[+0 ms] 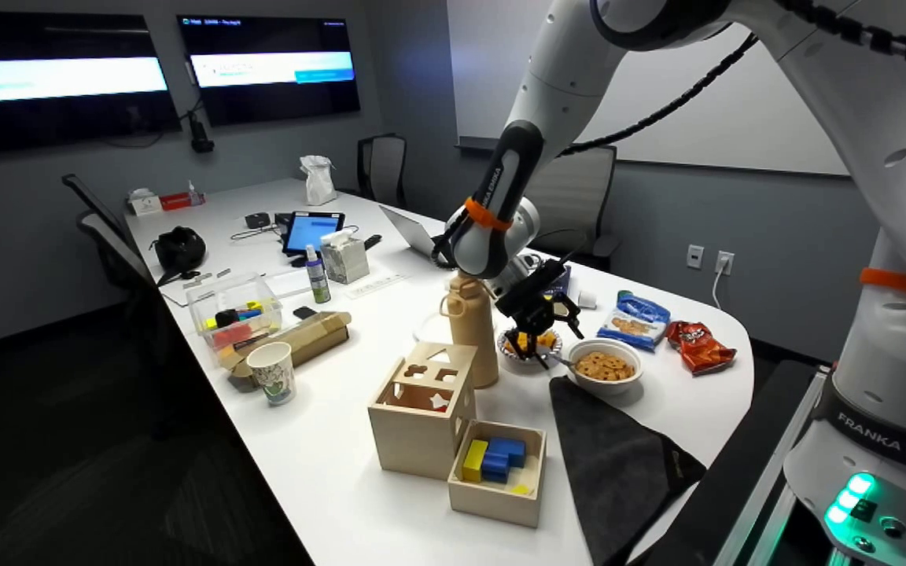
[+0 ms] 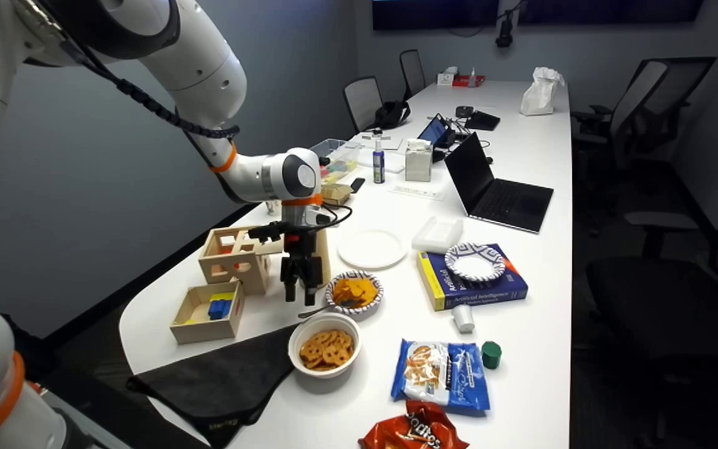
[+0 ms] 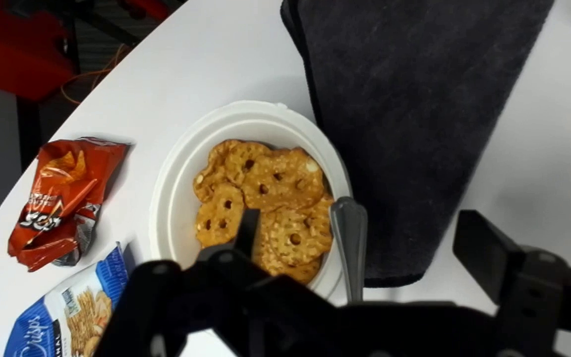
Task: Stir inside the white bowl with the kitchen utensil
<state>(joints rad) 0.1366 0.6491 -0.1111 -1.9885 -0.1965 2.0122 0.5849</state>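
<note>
The white bowl [image 2: 297, 360], filled with orange-brown crackers, sits on the table. It also shows in the wrist view [image 3: 171, 198]. The metal kitchen utensil [image 2: 314, 311] lies with its head in the patterned bowl of orange chips and its handle pointing out beside the white bowl. From above, that utensil handle [image 3: 351, 238] appears between my spread fingers and overlaps the bowl's rim; its other end is hidden behind the gripper body. My gripper [image 2: 300, 300] points down over the handle, open and holding nothing. One finger [image 3: 250, 233] covers part of the crackers in the wrist view.
A patterned bowl [image 2: 335, 304] of chips adjoins the white bowl. A dark cloth [image 2: 228, 374] lies beside it. A tan bottle [image 1: 472, 330] and wooden shape box [image 1: 421, 424] stand close to the arm. Blue [image 2: 440, 374] and red [image 2: 418, 430] snack bags lie near the table edge.
</note>
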